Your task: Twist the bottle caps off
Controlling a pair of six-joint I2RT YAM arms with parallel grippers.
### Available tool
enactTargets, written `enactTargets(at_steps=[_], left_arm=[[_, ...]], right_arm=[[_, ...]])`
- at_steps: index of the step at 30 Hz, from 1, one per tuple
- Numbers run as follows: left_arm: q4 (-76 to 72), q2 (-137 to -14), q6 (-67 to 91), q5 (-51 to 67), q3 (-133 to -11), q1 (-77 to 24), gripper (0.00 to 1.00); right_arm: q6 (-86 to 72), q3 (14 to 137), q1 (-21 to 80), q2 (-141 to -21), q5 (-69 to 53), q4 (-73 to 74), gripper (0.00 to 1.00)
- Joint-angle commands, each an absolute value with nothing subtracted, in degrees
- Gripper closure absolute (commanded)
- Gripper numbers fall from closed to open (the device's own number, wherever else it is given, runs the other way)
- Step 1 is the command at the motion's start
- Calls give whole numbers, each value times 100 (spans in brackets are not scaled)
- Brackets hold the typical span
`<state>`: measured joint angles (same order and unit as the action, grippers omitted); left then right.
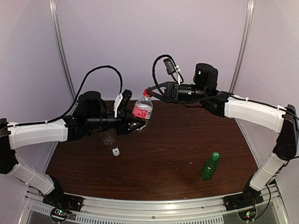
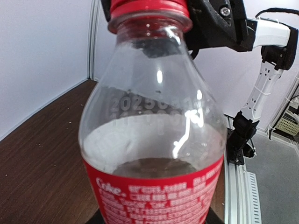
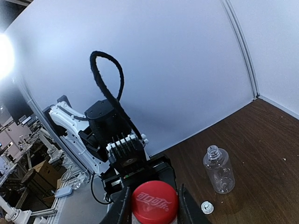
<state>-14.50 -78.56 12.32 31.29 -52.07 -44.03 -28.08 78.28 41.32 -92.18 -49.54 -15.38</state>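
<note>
A clear Coke bottle (image 1: 142,111) with a red label is held upright above the table. My left gripper (image 1: 138,122) is shut on its lower body; in the left wrist view the bottle (image 2: 154,140) fills the frame and only the dark finger edges show at the bottom. Its round red cap (image 1: 147,92) sits between my right gripper's (image 1: 152,91) fingers (image 3: 122,210), which are closed against its sides (image 3: 154,203). A green bottle (image 1: 210,165) with its green cap (image 1: 215,154) on stands at the front right. The white nozzle cap (image 1: 115,151) lies loose on the table.
A clear bottle with no cap (image 1: 109,136) stands just under my left arm, with the white cap in front of it; both show in the right wrist view (image 3: 218,170). White walls close in the table at the back and sides.
</note>
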Motion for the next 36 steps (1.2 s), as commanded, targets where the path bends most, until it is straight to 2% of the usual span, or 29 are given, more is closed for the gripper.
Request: enactTargets(at_steps=[1,6,9,12,17,23,28,36], left_arm=[[-2098,-7618,1239,4233,-5051,-4399,76],[-2964,-7601,1821,5450,-4875,-4403,75],[-3256,-7582,2041,5794,-4799,-4402,76],[-3306,-7546,2083,5847,-4771,-4403,76],[-3076,-7515,1954,5614,-4798,-4402,77],[-2570,-7491,1698,4947,-4927,-4399,78],[-2120,-7480,1528,4219,-5048,-4403,78],[-1986,-7501,1529,3638,-5100,-4403,79]], right_arm=[[-2437,7947,4096,-9305,-5972,-2020,100],[-2390,7882,4095,-9421,-7239,-2779,100],[-2391,7967,4096,-9541,-7739,-2917,100],[-2395,8056,4081,-9627,-7868,-2841,92],[-2200,8352,3996,-9664,-7118,-1864,76],[-2058,8451,4003,-9343,-6119,-977,42],[-2027,8447,4096,-9073,-5279,-513,23],[-2258,8520,4441,-9006,-3773,-227,20]])
